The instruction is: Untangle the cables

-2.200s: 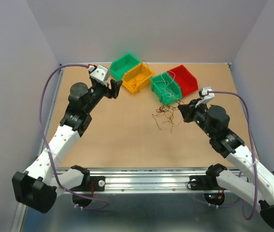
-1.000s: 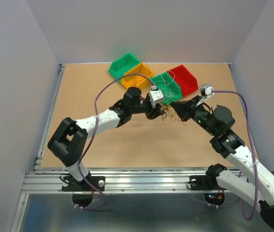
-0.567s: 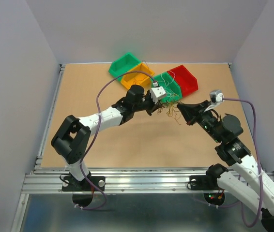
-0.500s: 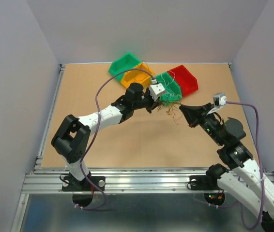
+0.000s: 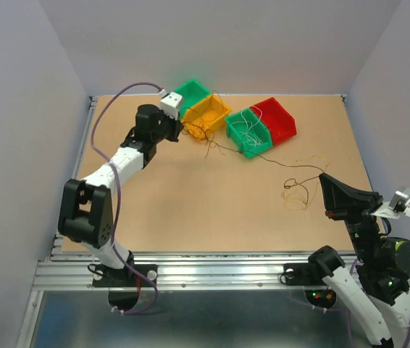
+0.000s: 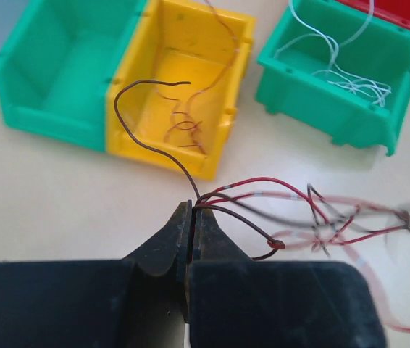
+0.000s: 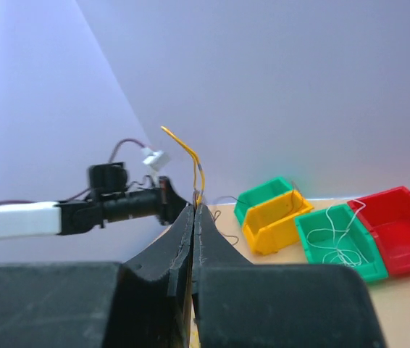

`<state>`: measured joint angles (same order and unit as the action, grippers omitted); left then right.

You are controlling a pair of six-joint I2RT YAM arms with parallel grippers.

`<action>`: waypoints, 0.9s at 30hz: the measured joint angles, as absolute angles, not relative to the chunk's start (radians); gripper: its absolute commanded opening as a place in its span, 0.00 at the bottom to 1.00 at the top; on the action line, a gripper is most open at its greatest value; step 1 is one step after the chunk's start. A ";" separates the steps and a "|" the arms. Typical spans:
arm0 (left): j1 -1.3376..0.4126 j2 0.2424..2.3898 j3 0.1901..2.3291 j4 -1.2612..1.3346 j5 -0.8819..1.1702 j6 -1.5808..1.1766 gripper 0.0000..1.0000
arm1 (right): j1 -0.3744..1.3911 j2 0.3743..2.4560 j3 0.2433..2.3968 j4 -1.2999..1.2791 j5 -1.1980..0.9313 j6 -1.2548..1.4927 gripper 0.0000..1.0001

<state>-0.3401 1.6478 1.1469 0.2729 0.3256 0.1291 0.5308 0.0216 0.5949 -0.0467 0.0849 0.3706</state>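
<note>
My left hand [image 6: 191, 212] is pressed shut on brown and red cables [image 6: 263, 180] beside the yellow bin [image 6: 154, 148] at the surface's far edge. My right hand [image 7: 193, 210] pinches a yellow strand [image 7: 199, 174] near the right edge. The bundle is strung out between my hands. I judge it half done, since the red and brown strands are not yet parted.

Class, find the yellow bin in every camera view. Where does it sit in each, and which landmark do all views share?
Top external: yellow bin, far centre, second bin from the left.
Left wrist: yellow bin, upper middle of the picture.
Right wrist: yellow bin, low, right of centre.
Shared landmark: the red bin, rightmost of the row.
</note>
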 measured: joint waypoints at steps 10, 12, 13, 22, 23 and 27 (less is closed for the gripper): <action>-0.307 1.211 1.026 0.344 0.152 0.126 0.00 | 0.531 0.141 0.612 -0.106 0.132 0.371 0.02; -0.306 1.145 0.994 0.366 0.105 0.129 0.00 | 0.531 0.167 0.612 -0.123 0.152 0.371 0.02; -0.303 1.105 0.975 0.373 0.060 0.129 0.00 | 0.531 0.169 0.612 -0.128 0.166 0.372 0.03; -0.127 0.933 0.913 0.388 -0.093 0.059 0.00 | 0.531 0.039 0.611 -0.125 0.411 0.402 0.44; -0.115 0.917 0.908 0.390 -0.095 0.051 0.00 | 0.530 0.038 0.611 -0.122 0.415 0.405 0.48; -0.110 0.858 0.879 0.411 -0.065 0.031 0.00 | 0.530 0.086 0.612 -0.120 0.394 0.400 0.58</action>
